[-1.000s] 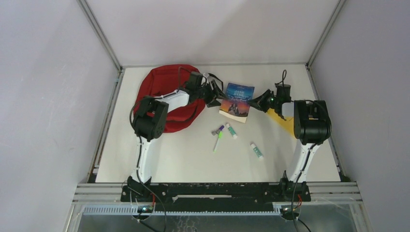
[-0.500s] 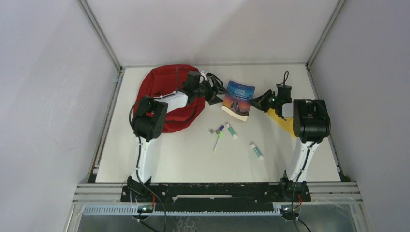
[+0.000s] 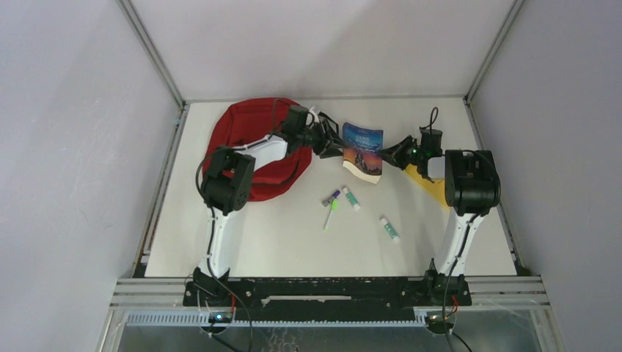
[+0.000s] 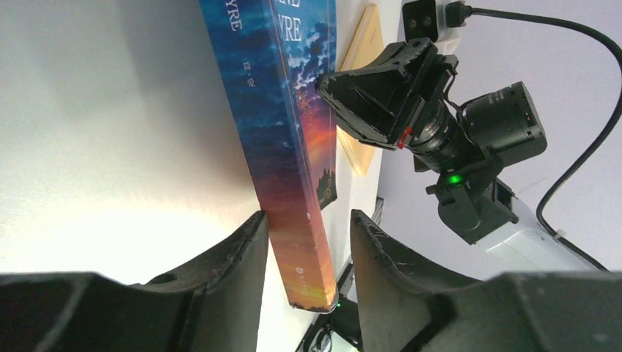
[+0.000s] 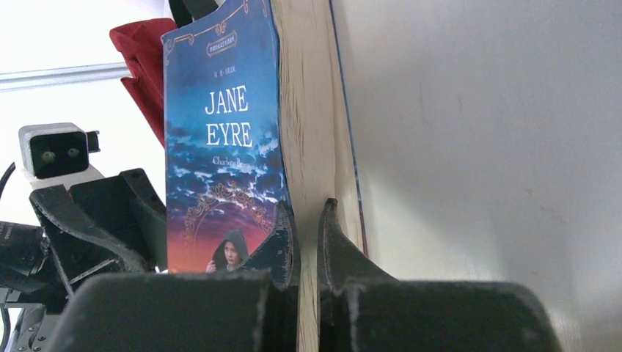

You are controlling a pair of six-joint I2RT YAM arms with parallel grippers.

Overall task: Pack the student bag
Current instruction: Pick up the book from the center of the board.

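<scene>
Student bag at the table's far left corner; contents hidden. Book tipped on edge beside it: right gripper pinches its cover, left gripper spread astride the spine. Markers lie loose mid-table, so most packing likely remains.

Item count at the desk: one red backpack at the far left corner, one book near the far edge, two white-capped tubes with green labels, one green pen, one small purple item, and one flat yellow piece by the right edge.
</scene>
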